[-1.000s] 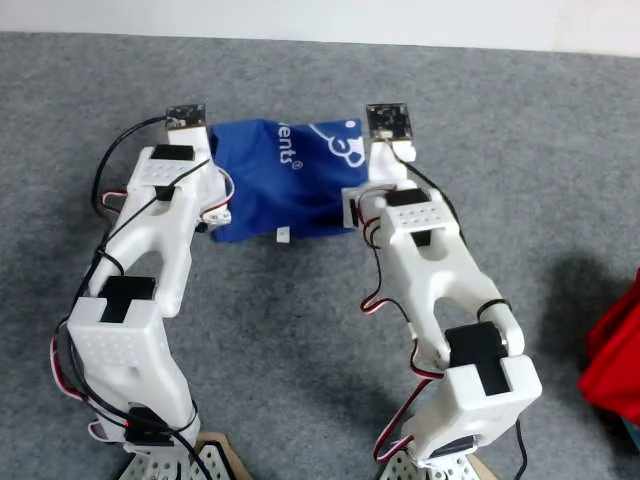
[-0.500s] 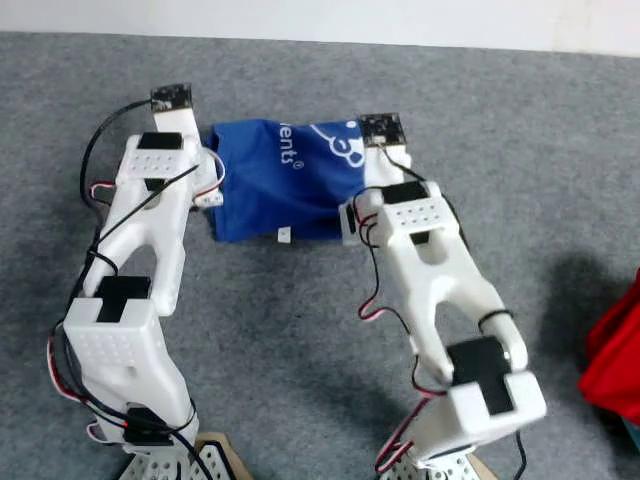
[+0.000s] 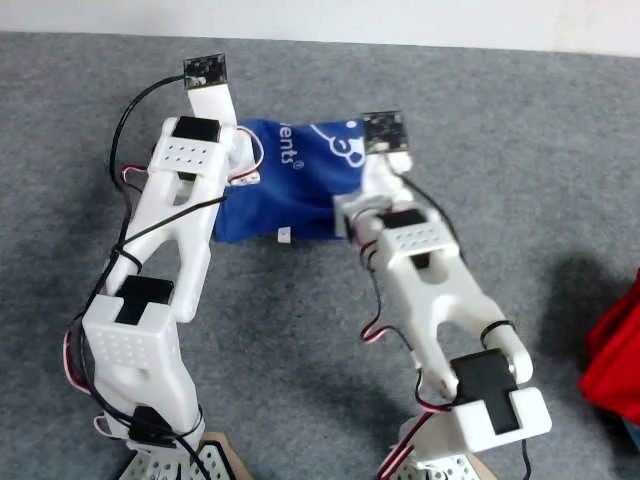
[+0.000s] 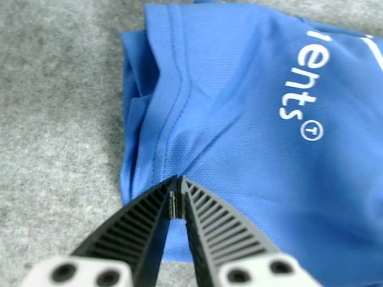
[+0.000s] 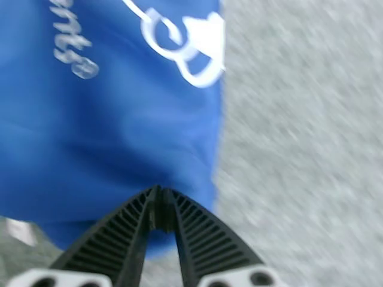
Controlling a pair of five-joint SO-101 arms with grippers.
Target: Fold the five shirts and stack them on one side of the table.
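A folded blue shirt point(image 3: 290, 190) with white print lies on the grey table point(image 3: 300, 330) at the back, between my two arms. In the left wrist view my left gripper point(image 4: 175, 200) is shut, its tips together over the blue shirt point(image 4: 251, 119) near its folded side edge, with no cloth visibly between them. My right gripper point(image 5: 159, 209) is also shut, its tips low over the shirt point(image 5: 119, 119) close to the opposite side edge, beside the white logo point(image 5: 185, 48). From above, the left arm point(image 3: 185, 190) overlaps the shirt's left side and the right arm point(image 3: 400, 225) its right side.
A red cloth point(image 3: 615, 350) lies at the table's right edge. A small white tag point(image 3: 283, 235) sticks out from the shirt's near edge. Bare grey table point(image 5: 299, 149) spreads in front of and to the right of the shirt.
The left arm first swung out to the left, then came back right and farther over the shirt's left side. The right arm barely moved. The shirt has stayed put.
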